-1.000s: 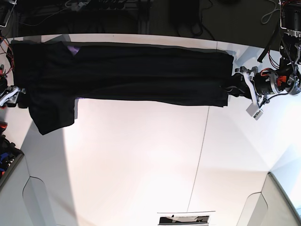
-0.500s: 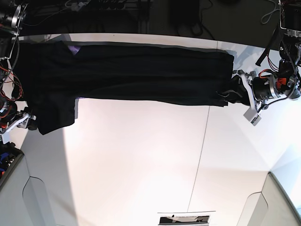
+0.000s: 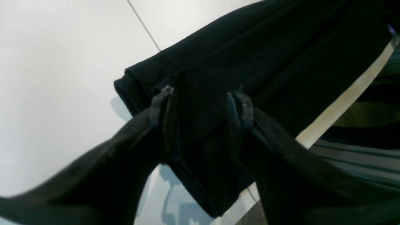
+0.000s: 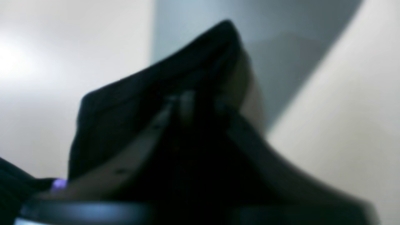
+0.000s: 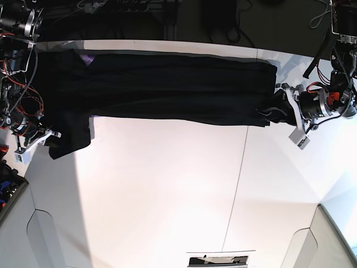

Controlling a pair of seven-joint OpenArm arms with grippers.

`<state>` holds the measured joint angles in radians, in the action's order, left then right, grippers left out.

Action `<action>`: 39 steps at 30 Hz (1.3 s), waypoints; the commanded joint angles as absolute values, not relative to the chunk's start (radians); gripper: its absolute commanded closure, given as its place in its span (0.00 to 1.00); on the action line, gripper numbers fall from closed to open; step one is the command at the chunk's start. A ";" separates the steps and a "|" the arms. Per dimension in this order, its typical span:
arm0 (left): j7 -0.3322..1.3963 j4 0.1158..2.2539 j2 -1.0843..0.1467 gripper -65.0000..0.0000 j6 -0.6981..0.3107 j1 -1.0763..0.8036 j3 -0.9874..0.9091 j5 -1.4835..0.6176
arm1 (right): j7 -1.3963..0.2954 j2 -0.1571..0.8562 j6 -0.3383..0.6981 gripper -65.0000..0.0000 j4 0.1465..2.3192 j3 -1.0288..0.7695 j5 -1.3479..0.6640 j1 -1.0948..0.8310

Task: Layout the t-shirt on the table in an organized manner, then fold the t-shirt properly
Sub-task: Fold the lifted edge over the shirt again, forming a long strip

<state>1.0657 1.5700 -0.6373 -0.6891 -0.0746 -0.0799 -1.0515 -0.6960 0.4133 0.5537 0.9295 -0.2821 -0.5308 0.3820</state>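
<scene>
Two robot arms reached in from opposite ends of the large white tabletop [image 5: 167,190], where one black short-sleeved cloth t-shirt [image 5: 167,89] lay stretched along the far edge. The left pincer [image 3: 200,106] hovered part open over the shirt's hem corner; the right pincer [image 4: 200,104] pinched the sleeve end.

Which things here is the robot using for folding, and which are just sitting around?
For the job:
- the black t-shirt, stretched long
- the white table under it
- the left gripper, part open above one end
- the right gripper, at the sleeve end

Just sitting around:
- cables behind the table
- a small dark-and-white object at the table's near edge
</scene>
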 commanded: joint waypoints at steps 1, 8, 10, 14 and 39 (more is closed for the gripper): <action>1.047 1.600 -0.657 0.56 -0.698 -0.059 -0.101 -1.074 | -0.688 0.428 0.558 1.00 0.944 -0.287 -0.540 0.407; 1.052 1.630 -0.657 0.56 -0.698 -0.089 -0.192 -1.097 | -0.795 0.435 0.558 1.00 1.018 -0.290 -0.664 0.402; 1.055 1.630 -0.657 0.56 -0.698 -0.113 -0.211 -1.108 | -0.875 0.435 0.558 1.00 1.079 -0.295 -0.697 0.391; 1.063 1.637 -0.657 0.56 -0.698 -0.157 -0.224 -1.111 | -0.926 0.435 0.558 1.00 1.267 -0.330 -0.735 0.285; 1.067 1.701 -0.657 0.56 -0.698 -0.219 -0.225 -1.110 | -0.927 0.429 0.557 0.68 1.795 -0.579 -0.763 -0.289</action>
